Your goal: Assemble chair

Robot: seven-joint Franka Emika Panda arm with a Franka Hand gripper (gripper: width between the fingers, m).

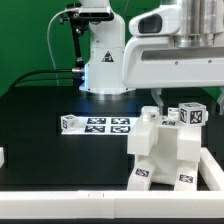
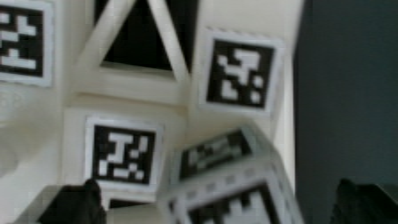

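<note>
Exterior view: my hand (image 1: 186, 45) hangs at 3 o'clock, directly over the partly built chair (image 1: 165, 150), which sits on the black surface (image 1: 50, 120) at 4 o'clock. The marker board (image 1: 100, 124) lies just beside it toward 9 o'clock. My fingers are parted wide.

Wrist view: tagged white chair parts (image 2: 160, 110) fill the frame; dark fingertips (image 2: 75, 203) show at 7 and 5 o'clock, holding nothing visible. Judgement: I should descend squarely, centred over one part, avoiding tilt.
</note>
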